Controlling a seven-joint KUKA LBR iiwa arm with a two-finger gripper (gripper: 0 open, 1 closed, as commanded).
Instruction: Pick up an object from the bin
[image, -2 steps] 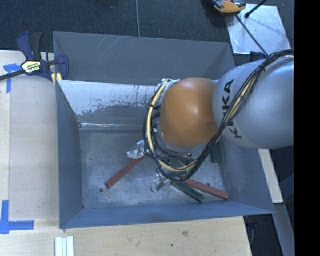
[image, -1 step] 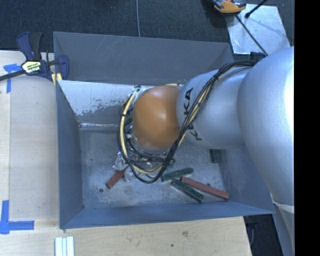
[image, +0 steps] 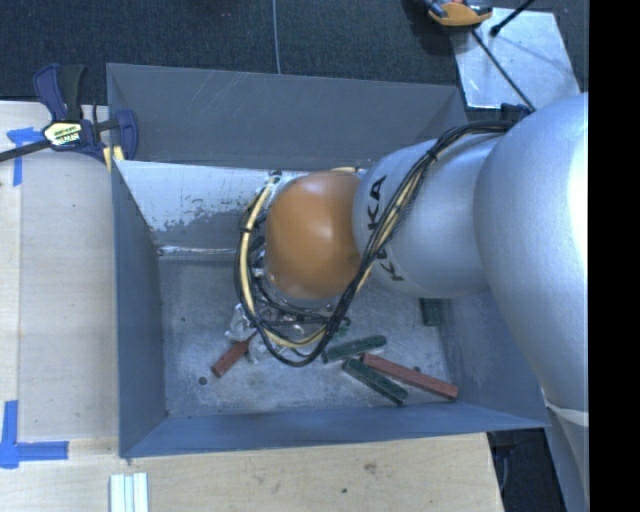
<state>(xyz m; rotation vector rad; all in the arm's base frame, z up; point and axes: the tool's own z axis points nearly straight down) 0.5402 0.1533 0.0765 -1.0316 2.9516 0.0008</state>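
Arm (image: 470, 220) with orange wrist cover reaches into grey bin (image: 135, 300). Tool (image: 243, 328) sits low at the floor's 8 o'clock; spread or pressed together, can't make out. Short red-brown stick (image: 232, 358) lies just at its 7 o'clock. Green and red sticks (image: 400, 378) lie at 5 o'clock, small dark block (image: 430, 312) at 3.

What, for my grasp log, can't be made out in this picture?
Claw: camera view, mostly hidden under the orange cover and cables; any hold can't be told.
Brown stick: its upper end is hidden at the claw.
Dark speck on the bin floor: too small to identify.
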